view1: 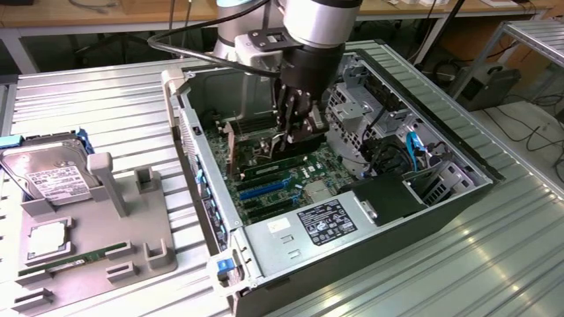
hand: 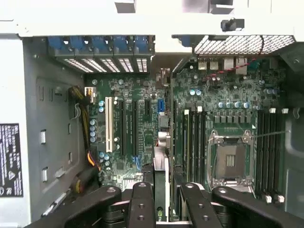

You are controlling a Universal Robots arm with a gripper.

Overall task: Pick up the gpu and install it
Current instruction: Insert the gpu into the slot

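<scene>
The pincer (hand: 166, 202) is clamped on the gpu (hand: 160, 166), held edge-on between its fingers (hand: 141, 202); the card's long axis runs parallel to the expansion slots (hand: 135, 128).

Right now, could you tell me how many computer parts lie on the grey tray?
3: a boxy silver hard drive at its far end, a square silver processor in the middle, a narrow green memory stick nearest the camera. None looks hidden.

Silver-grey arm (view1: 321, 20) — black cable (view1: 176, 49) alongside; black gripper (hand: 166, 194) links with round screws.
</scene>
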